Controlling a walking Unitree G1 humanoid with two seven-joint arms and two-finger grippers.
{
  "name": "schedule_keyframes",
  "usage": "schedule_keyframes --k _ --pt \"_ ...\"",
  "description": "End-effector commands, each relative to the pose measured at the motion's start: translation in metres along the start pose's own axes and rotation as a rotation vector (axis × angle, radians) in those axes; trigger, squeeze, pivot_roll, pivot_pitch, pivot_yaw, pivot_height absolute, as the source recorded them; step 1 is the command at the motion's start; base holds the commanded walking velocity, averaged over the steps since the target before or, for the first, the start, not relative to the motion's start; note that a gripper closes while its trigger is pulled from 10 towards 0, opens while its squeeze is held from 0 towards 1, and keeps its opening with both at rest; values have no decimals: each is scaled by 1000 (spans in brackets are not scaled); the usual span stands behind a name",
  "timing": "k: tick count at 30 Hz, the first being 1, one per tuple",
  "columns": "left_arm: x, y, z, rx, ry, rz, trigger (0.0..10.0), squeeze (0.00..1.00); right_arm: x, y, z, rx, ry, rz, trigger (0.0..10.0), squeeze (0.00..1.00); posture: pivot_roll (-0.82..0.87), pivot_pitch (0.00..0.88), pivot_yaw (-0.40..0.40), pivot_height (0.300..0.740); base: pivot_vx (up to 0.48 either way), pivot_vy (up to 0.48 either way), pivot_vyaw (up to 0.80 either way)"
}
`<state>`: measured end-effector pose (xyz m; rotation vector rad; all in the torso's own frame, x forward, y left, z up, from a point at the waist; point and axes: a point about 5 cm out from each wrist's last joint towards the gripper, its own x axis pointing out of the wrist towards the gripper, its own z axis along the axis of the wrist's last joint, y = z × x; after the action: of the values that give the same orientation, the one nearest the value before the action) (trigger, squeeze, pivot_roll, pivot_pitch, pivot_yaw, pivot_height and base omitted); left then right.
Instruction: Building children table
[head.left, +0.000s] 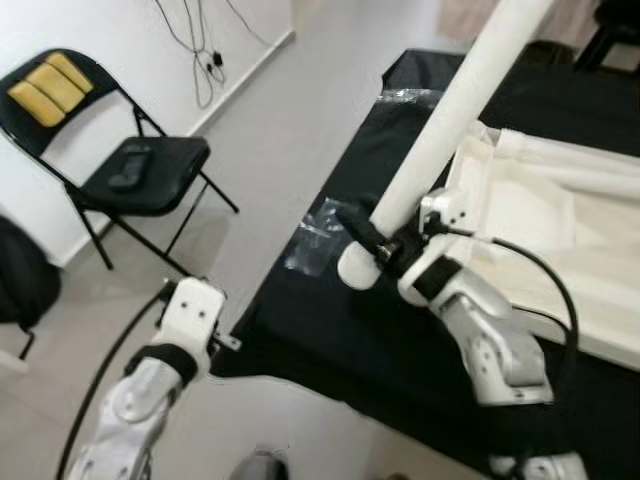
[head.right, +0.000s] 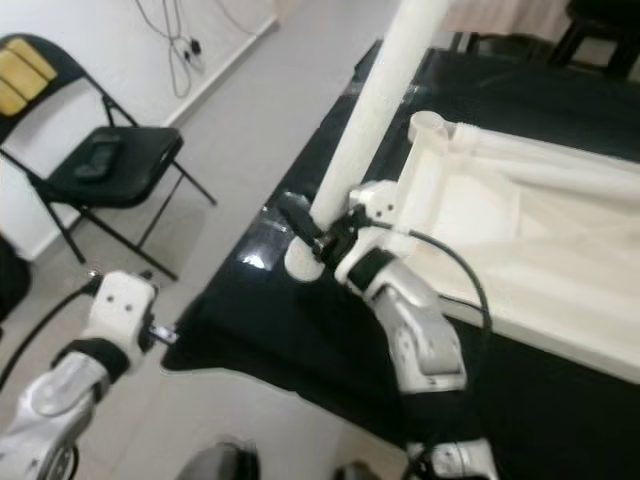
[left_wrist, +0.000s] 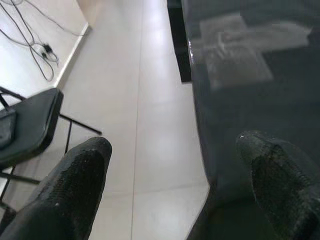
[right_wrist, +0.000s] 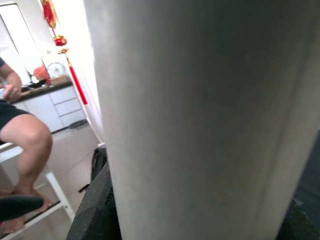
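Note:
A long white table leg (head.left: 450, 130) rises at a slant above the black table (head.left: 330, 330), its rounded lower end (head.left: 356, 267) close over the table top. My right gripper (head.left: 378, 240) is shut on the leg just above that end. The leg (right_wrist: 210, 120) looms very near in the right wrist view. The white upturned tabletop (head.left: 560, 220) lies on the black table to the right, with a round corner socket (head.right: 428, 125) near the leg. My left gripper (left_wrist: 175, 185) is open beside the table's near left corner, over the floor, holding nothing.
A black folding chair (head.left: 140, 170) with yellow pads on its back stands at the left by the wall, cables above it. Clear plastic wrap (head.left: 318, 235) lies on the table's left edge. A seated person's leg (right_wrist: 25, 140) appears in the right wrist view.

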<state>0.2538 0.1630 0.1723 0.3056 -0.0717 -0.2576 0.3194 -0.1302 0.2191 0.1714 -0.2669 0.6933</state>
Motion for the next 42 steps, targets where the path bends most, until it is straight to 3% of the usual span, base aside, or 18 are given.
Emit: schedule_keyframes --k 1,19,28,36,42 --pt "-4 0 -7 11 31 -7 10000 0 0 2 0 0 -4 4 10000 0 103 220 -31 740 0 0 0" --pt "0 1 -4 49 -6 37 10000 0 6 -2 8 -19 -35 -41 10000 0 106 211 -32 740 0 0 -756" --pt "0 -2 -7 48 1 34 10000 0 12 8 4 -77 -15 9 10000 0 107 220 -27 740 0 0 0" --pt "-7 -18 -16 9 41 -36 10000 0 36 14 3 -104 -7 86 10000 0 122 250 -35 740 0 0 0" --pt "-19 -33 -17 -1 57 -80 10000 0 55 12 19 -93 -61 231 10000 0 153 311 -48 740 0 0 0"
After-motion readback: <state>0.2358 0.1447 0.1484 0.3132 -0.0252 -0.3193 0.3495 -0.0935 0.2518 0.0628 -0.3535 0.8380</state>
